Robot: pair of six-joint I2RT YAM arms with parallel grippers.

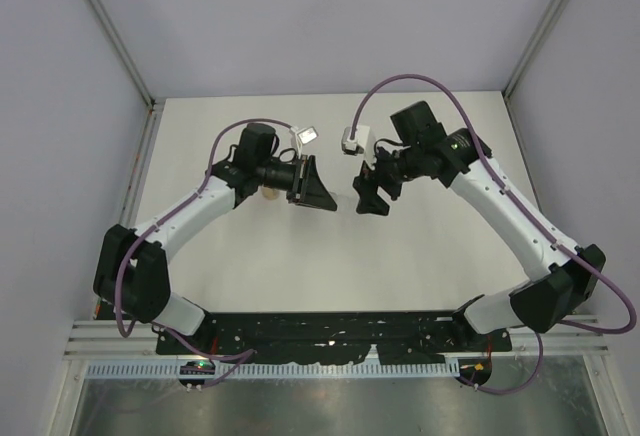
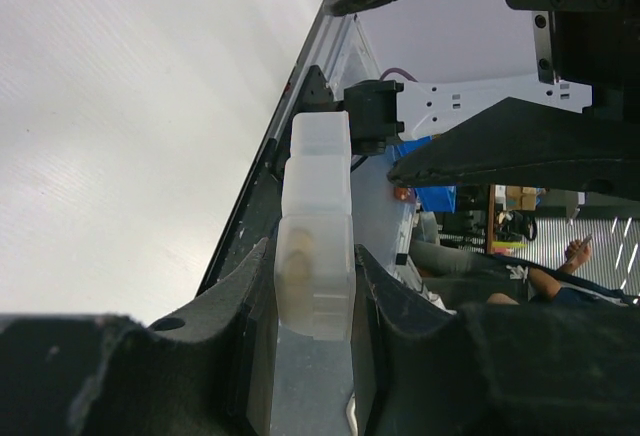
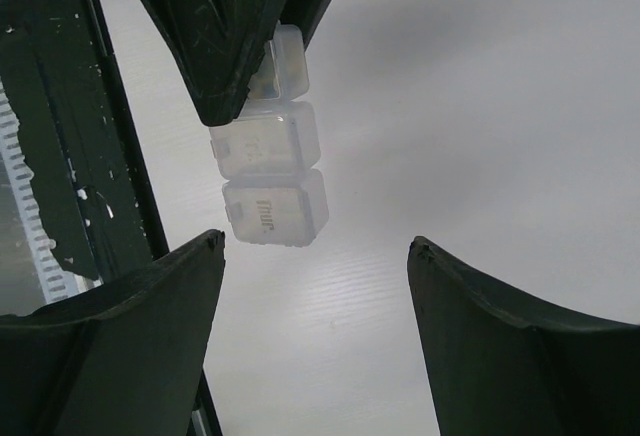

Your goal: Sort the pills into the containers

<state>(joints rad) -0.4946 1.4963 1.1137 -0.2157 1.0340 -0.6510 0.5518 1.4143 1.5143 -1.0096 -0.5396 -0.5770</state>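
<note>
- While the left gripper (image 2: 312, 256) clamps shut on its sides, the pill container (image 3: 265, 141) sits between the two arms, over the middle of the table (image 3: 480, 106).
- It is a frosted, translucent strip of small lidded compartments in a row. One lid has faint lettering, too blurred to read.
- A tan blur (image 2: 297, 266) shows through one compartment's wall.
- The right gripper (image 3: 315, 246) stands wide apart near the strip's free end, holding nothing.
- The left gripper's dark finger (image 3: 235, 46) covers the strip's far end in the right wrist view.
- From above, the strip shows faintly between the two grippers.
</note>
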